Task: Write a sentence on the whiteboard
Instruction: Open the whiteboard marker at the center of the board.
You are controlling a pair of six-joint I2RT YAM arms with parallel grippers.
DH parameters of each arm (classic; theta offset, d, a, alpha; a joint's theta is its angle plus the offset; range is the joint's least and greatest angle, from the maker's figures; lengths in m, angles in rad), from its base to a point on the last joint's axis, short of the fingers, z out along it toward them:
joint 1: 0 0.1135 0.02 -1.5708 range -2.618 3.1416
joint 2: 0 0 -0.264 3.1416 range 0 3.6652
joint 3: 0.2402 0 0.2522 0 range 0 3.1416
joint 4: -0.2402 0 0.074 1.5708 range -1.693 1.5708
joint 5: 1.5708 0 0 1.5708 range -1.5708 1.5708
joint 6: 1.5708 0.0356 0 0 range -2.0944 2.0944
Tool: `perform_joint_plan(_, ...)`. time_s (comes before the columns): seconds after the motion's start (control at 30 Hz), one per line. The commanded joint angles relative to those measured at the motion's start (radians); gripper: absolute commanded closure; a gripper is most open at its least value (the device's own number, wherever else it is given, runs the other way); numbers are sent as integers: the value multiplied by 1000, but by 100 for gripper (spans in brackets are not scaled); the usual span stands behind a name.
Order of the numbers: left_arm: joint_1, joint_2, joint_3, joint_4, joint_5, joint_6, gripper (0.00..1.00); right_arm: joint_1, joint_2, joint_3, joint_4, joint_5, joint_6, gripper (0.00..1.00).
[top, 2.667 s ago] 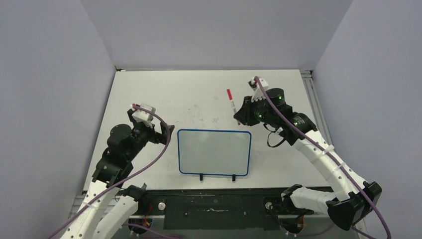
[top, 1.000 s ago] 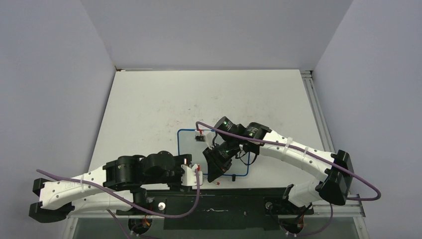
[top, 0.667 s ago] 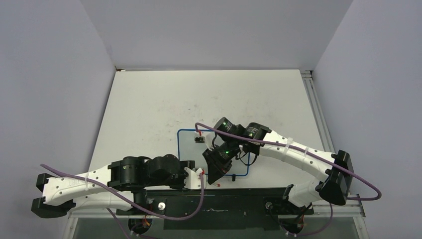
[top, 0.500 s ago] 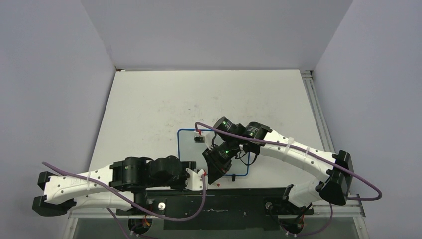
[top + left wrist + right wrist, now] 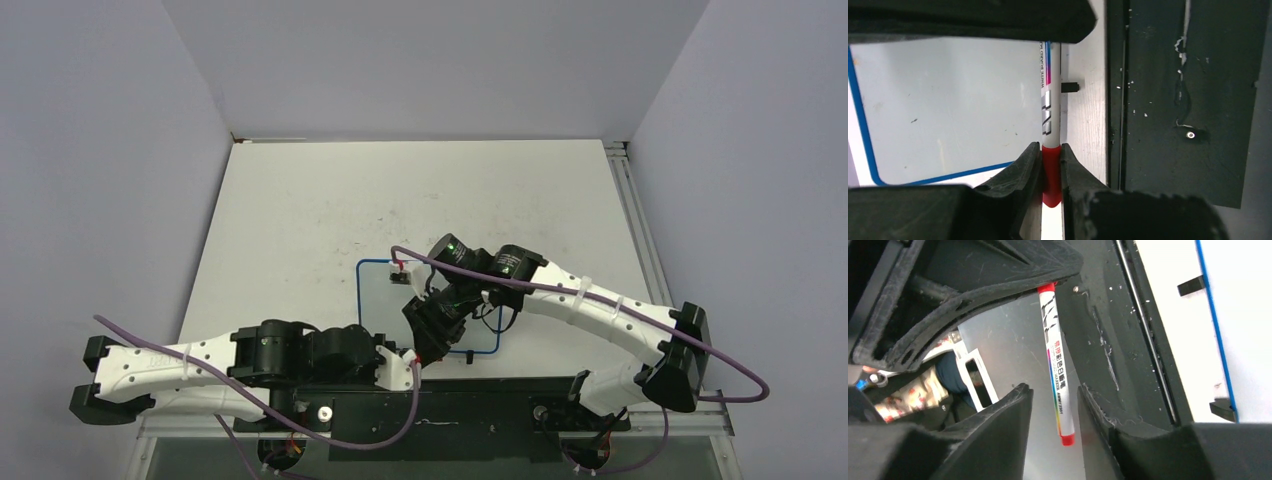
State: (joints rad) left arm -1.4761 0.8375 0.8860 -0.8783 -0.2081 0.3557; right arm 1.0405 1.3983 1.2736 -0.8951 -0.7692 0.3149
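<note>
While the whiteboard (image 5: 378, 300) lies flat on the table (image 5: 300, 220), the marker (image 5: 1050, 110) is held well above the board's near long edge (the edge with the two black clips (image 5: 1190, 286)). The left gripper (image 5: 1050, 152) is pinching the marker's red cap (image 5: 1050, 172), probably to keep the cap when the body is pulled away. The right gripper (image 5: 1053, 389), above the same edge, has its fingers spread on both sides of the body without touching it, so only the left one carries the marker.
</note>
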Motion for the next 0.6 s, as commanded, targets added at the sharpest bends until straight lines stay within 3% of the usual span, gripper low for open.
perform_joint_plan(0.0, -1, -17, -2, 53, -109, -106, 100, 4, -80, 3, 56, 103, 72, 45)
perform_joint_plan(0.07, 0, -35, -27, 95, -114, -145, 100, -1, -138, -32, 95, 159, 96, 23)
perform_joint_plan(0.17, 0, -59, -68, 177, -118, -175, 100, -9, -228, -108, 170, 248, 137, 10)
perform_joint_plan(0.37, 29, -115, -181, 419, -122, -169, 100, -9, -472, -339, 438, 366, 285, 3)
perform_joint_plan(0.47, 101, -127, -191, 449, -69, -142, 100, -8, -543, -410, 527, 393, 328, 1)
perform_joint_plan(0.57, 204, -138, -191, 466, 53, -133, 100, -8, -567, -472, 620, 392, 362, 9)
